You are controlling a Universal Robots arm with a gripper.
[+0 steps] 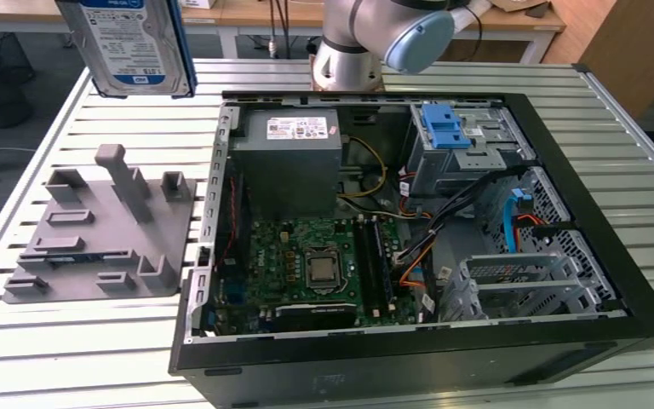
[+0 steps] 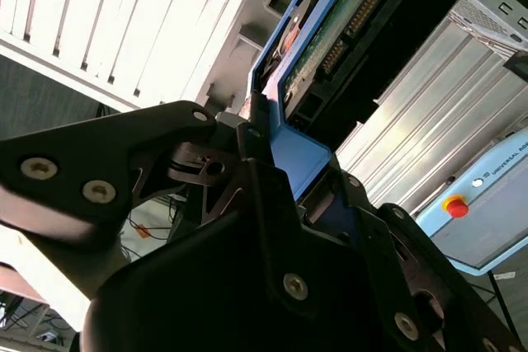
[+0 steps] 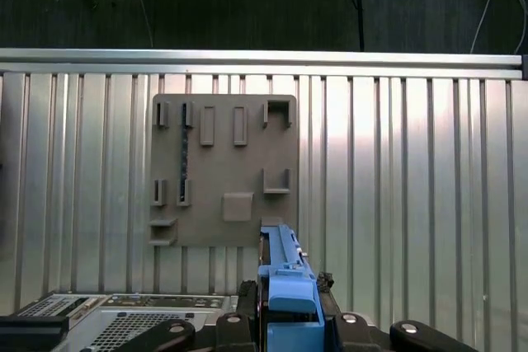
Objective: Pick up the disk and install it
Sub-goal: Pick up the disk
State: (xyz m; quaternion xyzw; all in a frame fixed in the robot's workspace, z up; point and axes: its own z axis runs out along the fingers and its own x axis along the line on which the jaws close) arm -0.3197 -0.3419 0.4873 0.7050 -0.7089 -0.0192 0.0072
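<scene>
The black two-finger gripper (image 3: 290, 327) is clamped on the disk (image 1: 123, 44), a flat rectangular silver hard drive with a white-and-blue label, framed by blue plastic carrier rails. In both wrist views its fingers (image 2: 252, 142) press against the blue rail at one end of the drive. The disk hangs upright from the gripper, clear of everything. Its label faces the exterior view and its green circuit-board side is turned to the second wrist view.

Below the gripper lies a flat grey plastic fixture plate (image 3: 224, 175) with raised slots and posts, resting on the slatted silver metal table (image 3: 396, 187). Below and to one side of the gripper, at the exterior view's right of the plate, an open black computer case (image 1: 599, 256) lies on its side on the table. Inside it are a green motherboard (image 1: 316, 264), a large grey power-supply box (image 1: 293, 162) with a white sticker, and a metal drive cage (image 1: 475, 149) carrying a blue plastic latch (image 1: 443, 128). The grey robot arm (image 1: 401, 34) rises behind the case.
</scene>
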